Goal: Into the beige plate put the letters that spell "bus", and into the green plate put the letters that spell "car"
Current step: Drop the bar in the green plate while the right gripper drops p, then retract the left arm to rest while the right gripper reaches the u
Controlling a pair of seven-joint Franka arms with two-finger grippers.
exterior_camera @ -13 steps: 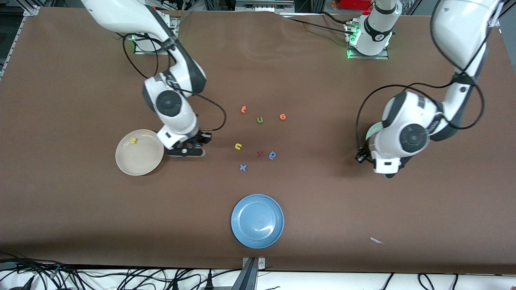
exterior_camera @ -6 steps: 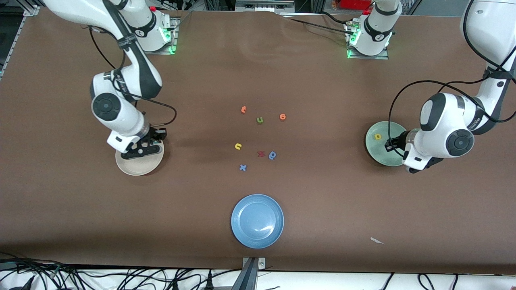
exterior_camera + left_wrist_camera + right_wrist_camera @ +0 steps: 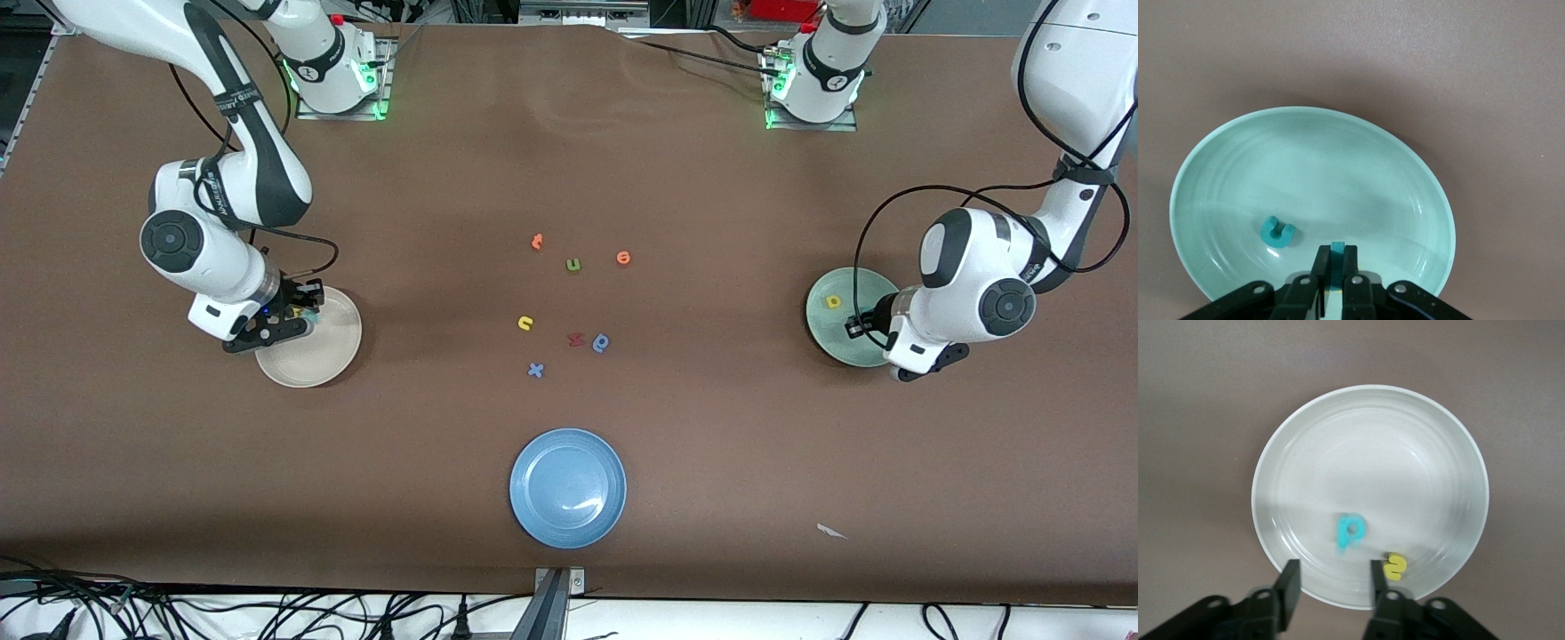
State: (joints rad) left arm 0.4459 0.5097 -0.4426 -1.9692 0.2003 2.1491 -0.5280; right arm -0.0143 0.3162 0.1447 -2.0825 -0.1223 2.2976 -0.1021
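My right gripper [image 3: 1333,567] stands open over the beige plate [image 3: 1371,447]. A teal p [image 3: 1351,532], blurred, and a yellow s [image 3: 1394,566] are in that plate. My left gripper [image 3: 1337,248] is shut on the thin teal r [image 3: 1337,263] above the green plate [image 3: 1311,160], close to its rim. A teal c [image 3: 1278,231] lies in the green plate, and the front view shows a yellow a [image 3: 833,302] there too. The yellow u [image 3: 525,324] lies on the table's middle.
Loose letters lie mid-table: two orange ones [image 3: 536,241] [image 3: 623,258], an olive u [image 3: 573,264], a red letter [image 3: 575,339], a blue round letter [image 3: 602,342] and a blue x [image 3: 535,370]. The blue plate [image 3: 567,487] sits nearer the camera.
My right arm swung from beside the beige plate to over it, and its gripper opened and let go of the teal p. My left arm shifted a little over the green plate.
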